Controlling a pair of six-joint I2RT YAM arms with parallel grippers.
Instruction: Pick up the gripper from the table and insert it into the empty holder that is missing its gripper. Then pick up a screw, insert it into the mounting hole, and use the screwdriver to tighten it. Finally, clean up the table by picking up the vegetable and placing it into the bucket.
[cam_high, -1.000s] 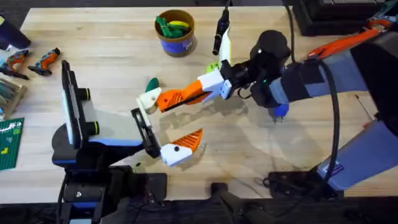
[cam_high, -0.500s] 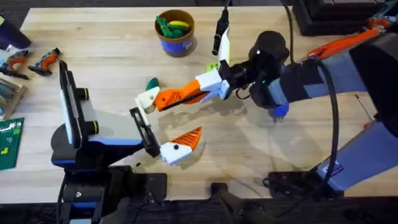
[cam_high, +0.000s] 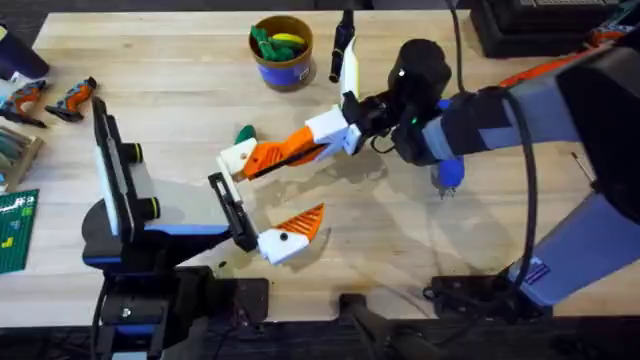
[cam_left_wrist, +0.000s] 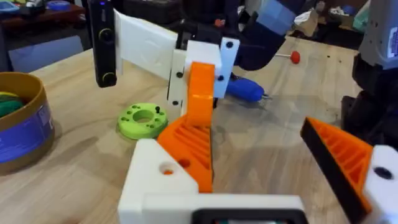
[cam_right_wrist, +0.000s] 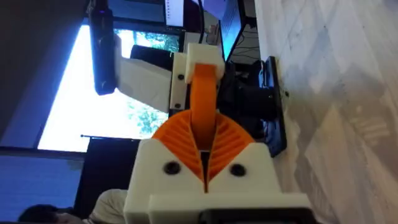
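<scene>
The orange gripper (cam_high: 268, 157) is pinched in my right gripper (cam_high: 300, 148), which is shut on it and reaches in from the right. Its far end meets the white holder (cam_high: 238, 158), the bare finger of my left gripper (cam_high: 266, 196). That left gripper is open; its other finger (cam_high: 290, 238) carries an orange tip. The left wrist view shows the orange gripper (cam_left_wrist: 200, 106) running down onto the holder (cam_left_wrist: 158, 180). In the right wrist view it (cam_right_wrist: 202, 99) bridges my pads (cam_right_wrist: 186, 140) and the holder (cam_right_wrist: 198, 62). The dark green vegetable (cam_high: 244, 134) lies just beyond the holder. The blue bucket (cam_high: 281, 52) stands at the back. The blue screwdriver (cam_high: 447, 175) peeks from under the right arm.
A lime-green disc (cam_left_wrist: 143, 118) lies between the bucket (cam_left_wrist: 25, 124) and the screwdriver (cam_left_wrist: 245, 89). A black-and-white part of my right gripper shows right of the bucket. Small orange tools (cam_high: 60, 97) and a green card (cam_high: 15, 230) sit at the left edge.
The right arm has shifted a little left and toward the back, carrying the orange gripper with it against the holder. The left arm has barely moved.
</scene>
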